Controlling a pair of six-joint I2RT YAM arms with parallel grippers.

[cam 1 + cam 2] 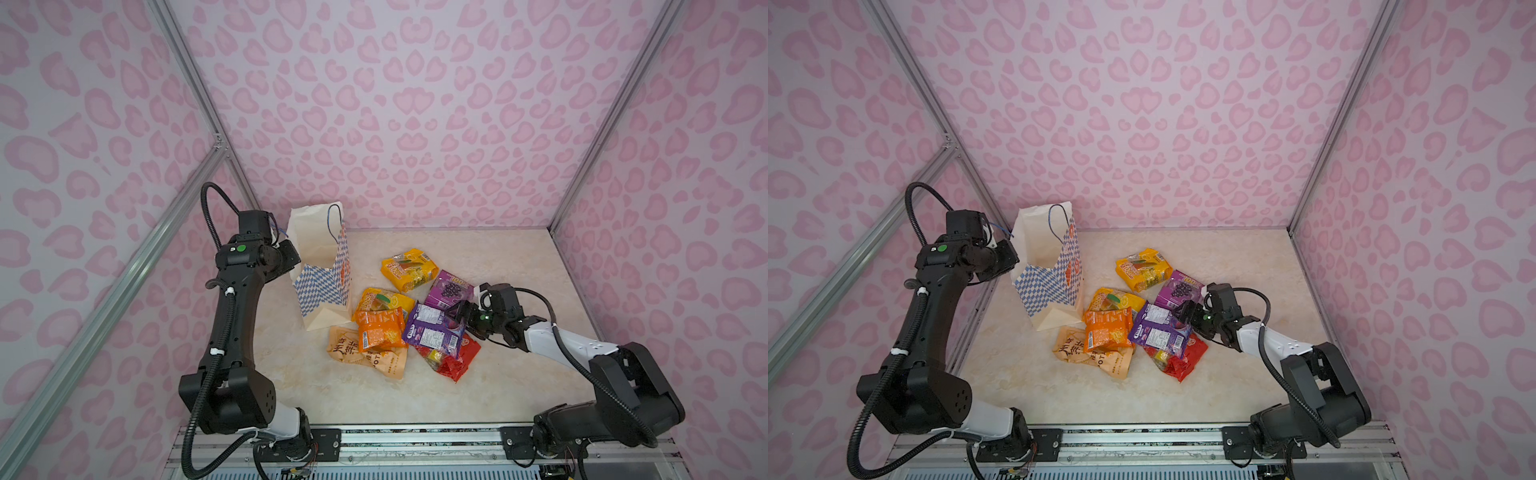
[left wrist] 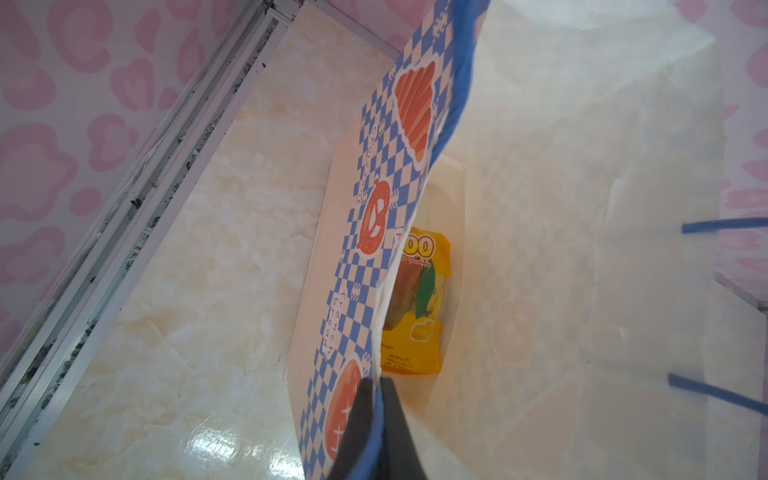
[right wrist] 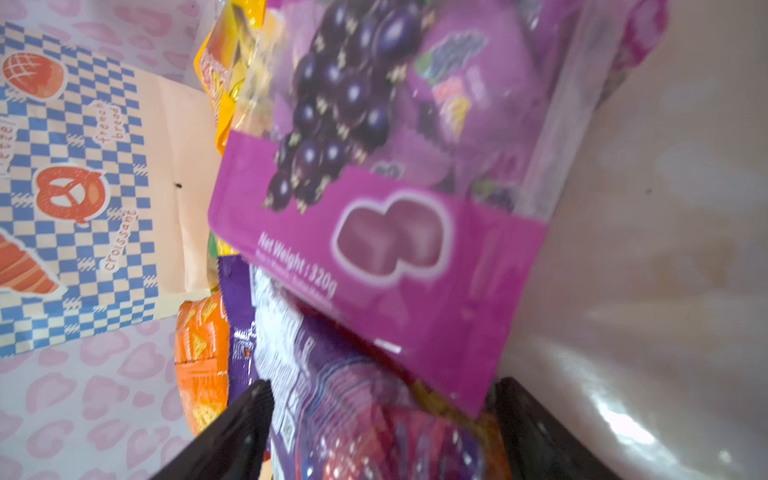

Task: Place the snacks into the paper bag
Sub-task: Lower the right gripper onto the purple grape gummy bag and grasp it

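Observation:
The paper bag stands upright at the back left, mouth open. My left gripper is shut on its checkered wall at the rim. One yellow snack packet lies on the bag's bottom. The other snacks are heaped right of the bag: two yellow packs, a magenta grape pack, a dark purple pack, an orange pack, a tan chip bag and a red pack. My right gripper is open, its jaws either side of the dark purple pack.
Pink patterned walls with metal frame posts close in the marble tabletop on three sides. A metal rail carrying both arm bases runs along the front edge. The left arm stands between the bag and the left wall.

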